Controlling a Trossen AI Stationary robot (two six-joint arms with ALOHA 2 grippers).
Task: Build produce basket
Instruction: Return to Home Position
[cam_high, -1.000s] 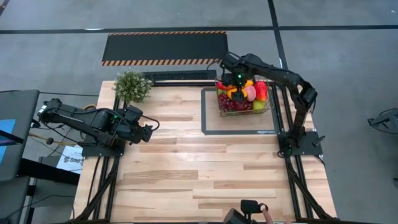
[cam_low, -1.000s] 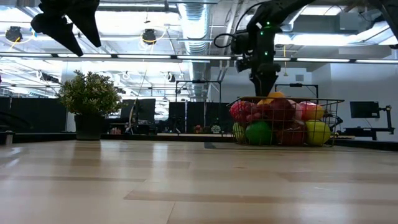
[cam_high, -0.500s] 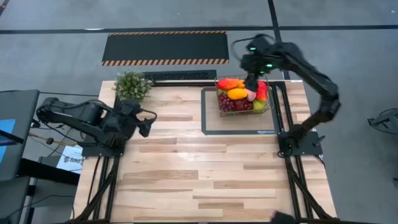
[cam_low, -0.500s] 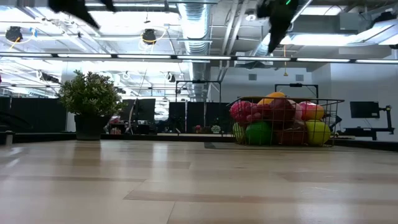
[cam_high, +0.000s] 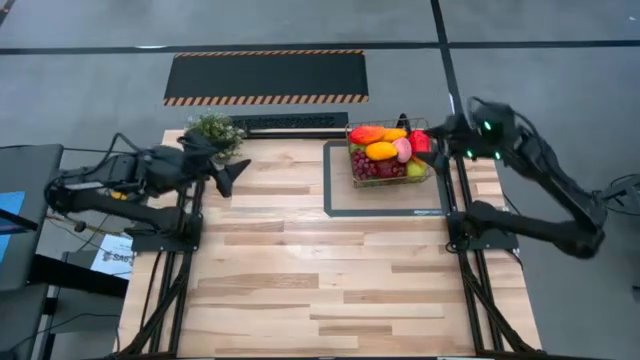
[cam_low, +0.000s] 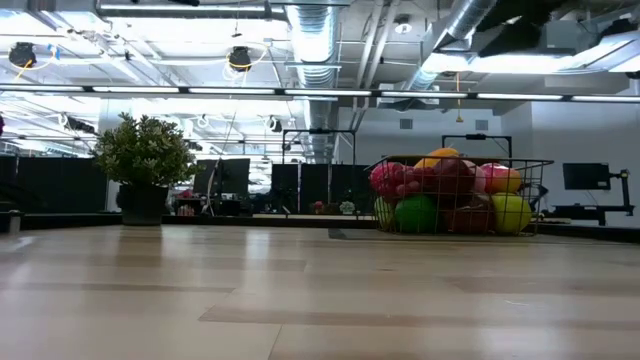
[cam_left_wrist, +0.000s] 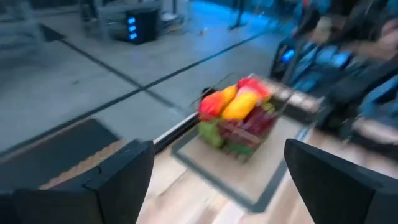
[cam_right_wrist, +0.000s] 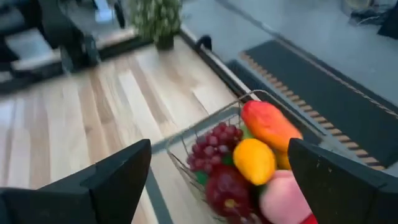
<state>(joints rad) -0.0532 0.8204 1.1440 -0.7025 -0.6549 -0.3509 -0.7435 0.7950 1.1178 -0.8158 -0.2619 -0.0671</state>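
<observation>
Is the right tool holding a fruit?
No: the right tool stands open and empty, with the basket beyond it.

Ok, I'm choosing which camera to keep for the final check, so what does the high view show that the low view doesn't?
Only the high view: the left end effector near the potted plant, the right end effector just right of the basket, and the grey-framed mat beneath it. Only the low view: the ceiling ducts, and how the produce rises slightly above the rim. Both: the basket heaped with produce, the potted plant, the wooden table.
</observation>
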